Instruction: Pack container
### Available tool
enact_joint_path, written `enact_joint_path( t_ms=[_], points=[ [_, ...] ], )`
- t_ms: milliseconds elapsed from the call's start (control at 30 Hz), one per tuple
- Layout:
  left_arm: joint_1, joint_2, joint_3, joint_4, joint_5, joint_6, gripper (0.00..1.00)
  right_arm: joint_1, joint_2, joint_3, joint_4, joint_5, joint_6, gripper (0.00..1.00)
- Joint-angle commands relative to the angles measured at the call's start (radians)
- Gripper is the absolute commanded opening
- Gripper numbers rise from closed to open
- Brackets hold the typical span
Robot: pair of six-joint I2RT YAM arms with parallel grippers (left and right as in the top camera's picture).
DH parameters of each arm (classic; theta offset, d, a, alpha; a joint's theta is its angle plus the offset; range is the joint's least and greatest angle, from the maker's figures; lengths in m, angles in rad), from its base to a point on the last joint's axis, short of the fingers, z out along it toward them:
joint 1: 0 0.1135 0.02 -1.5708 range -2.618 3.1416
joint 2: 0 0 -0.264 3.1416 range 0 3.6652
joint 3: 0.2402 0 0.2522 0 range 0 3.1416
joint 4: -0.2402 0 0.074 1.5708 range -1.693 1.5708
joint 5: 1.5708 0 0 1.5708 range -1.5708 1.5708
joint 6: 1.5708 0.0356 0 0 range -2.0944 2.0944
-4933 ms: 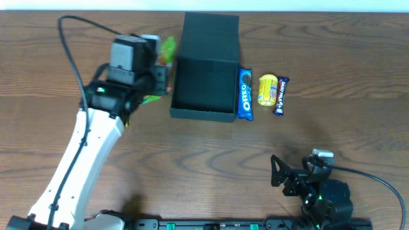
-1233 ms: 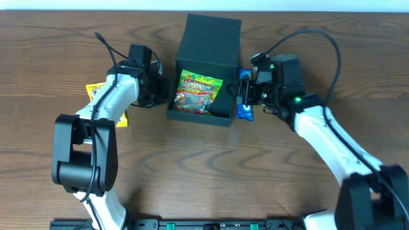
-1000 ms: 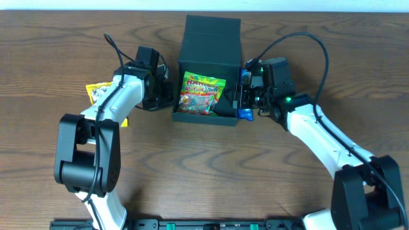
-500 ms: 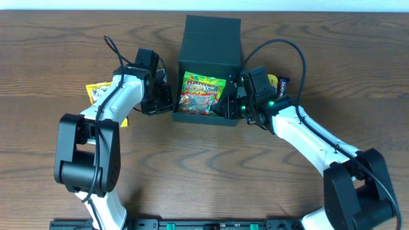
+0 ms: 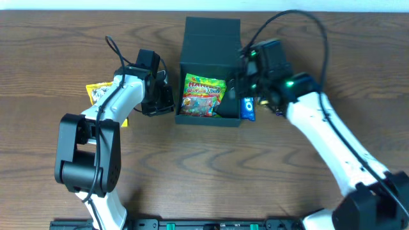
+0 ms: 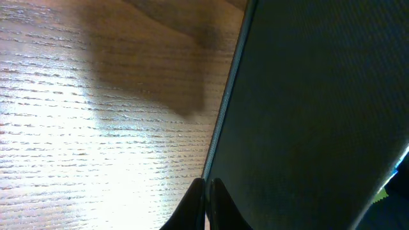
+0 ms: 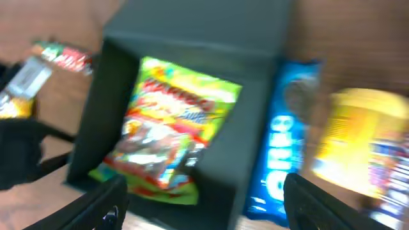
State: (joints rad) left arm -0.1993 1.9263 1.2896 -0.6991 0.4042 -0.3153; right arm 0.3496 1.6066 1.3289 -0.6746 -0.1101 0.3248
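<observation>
— Wooden table [image 5: 211, 166] from overhead: the box [image 5: 211, 35] sits far-centre with its lid back and a sweet bag [image 5: 201, 96] slanted inside. The left gripper [image 5: 166, 103] is against its left wall. The right gripper [image 5: 245, 80] is over the right wall, with a cookie packet [image 5: 248, 108] just outside.

— And the left wrist?

— Fingers [image 6: 195, 201] drawn together, nothing between them, tips at the box's edge. If they slip, I reckon the box slides.

— Right wrist?

— It's blurred, but the gripper is spread wide and empty above the bag, wall and cookies, with a yellow snack [image 7: 358, 147] beside them. On a descent, a finger could snag the wall or crush the bag.
</observation>
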Motion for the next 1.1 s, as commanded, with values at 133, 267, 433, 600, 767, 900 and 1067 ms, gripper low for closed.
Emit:
enact_joint_path(
  t_ms=[133, 267, 433, 600, 767, 900, 1067],
  points=[
    [-0.002, 0.015, -0.002, 0.001, -0.012, -0.003, 0.06, -0.104, 0.145, -0.010, -0.036, 0.008, -0.075, 0.70],
    [-0.002, 0.015, -0.002, 0.002, -0.012, -0.003, 0.06, -0.089, 0.241, -0.010, -0.041, -0.025, -0.079, 0.59],
    [-0.002, 0.015, -0.002, 0.001, -0.012, -0.003, 0.06, -0.080, 0.279, -0.010, 0.005, -0.045, -0.080, 0.63],
    [-0.002, 0.015, -0.002, 0.002, -0.012, -0.003, 0.06, -0.080, 0.307, -0.010, 0.047, -0.048, -0.080, 0.65],
    [-0.002, 0.015, -0.002, 0.001, -0.012, -0.003, 0.06, -0.064, 0.367, -0.010, 0.053, -0.048, -0.092, 0.65],
    [-0.002, 0.015, -0.002, 0.001, -0.011, -0.003, 0.06, -0.044, 0.384, -0.010, 0.062, -0.024, -0.096, 0.67],
    [-0.002, 0.015, -0.002, 0.001, -0.011, -0.003, 0.06, -0.011, 0.392, -0.010, 0.069, 0.041, -0.121, 0.66]
  ],
)
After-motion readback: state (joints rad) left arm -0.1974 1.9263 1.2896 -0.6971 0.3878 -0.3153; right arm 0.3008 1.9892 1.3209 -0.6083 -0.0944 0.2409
